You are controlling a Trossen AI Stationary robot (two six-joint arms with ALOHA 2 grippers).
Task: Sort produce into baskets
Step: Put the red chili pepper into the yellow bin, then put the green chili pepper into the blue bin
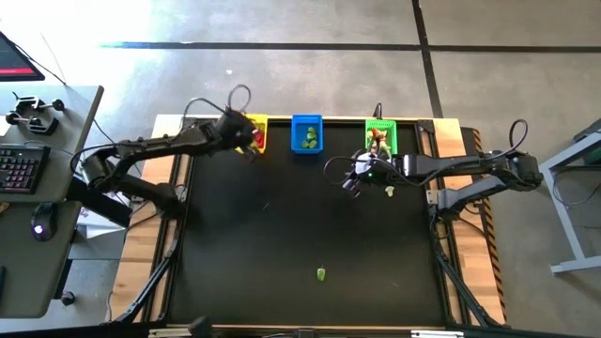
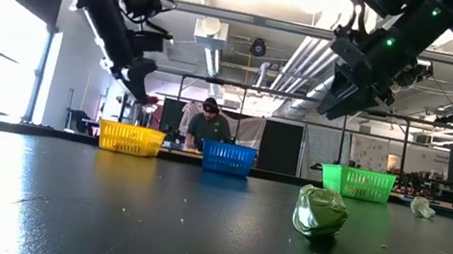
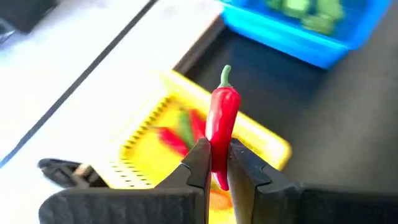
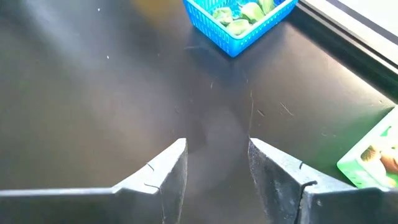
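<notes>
My left gripper point(image 1: 249, 141) hangs over the yellow basket point(image 1: 259, 132) at the table's far edge, shut on a red chilli point(image 3: 221, 118). More red pieces lie in that basket point(image 3: 171, 138). My right gripper point(image 1: 355, 178) is open and empty above the dark table, just near of the green basket point(image 1: 381, 137), which holds mushroom-like pieces. The blue basket point(image 1: 307, 132) between them holds green pieces. One green piece point(image 1: 321, 274) lies on the table near the front edge; a pale piece point(image 1: 390, 191) lies beside my right gripper. My left gripper pinches the red chilli at its lower, pointed part point(image 3: 219, 163) between its two fingers. The chilli stands up past the fingertips with its green stem end point(image 3: 225, 74) away from the gripper. It is lifted clear, above the yellow basket.
The three baskets stand in a row along the table's far edge. A person shows beyond the table in the low view point(image 2: 206, 124). A desk with a keyboard point(image 1: 19, 169) stands to the left. The dark tabletop point(image 1: 282, 235) stretches wide between baskets and front edge.
</notes>
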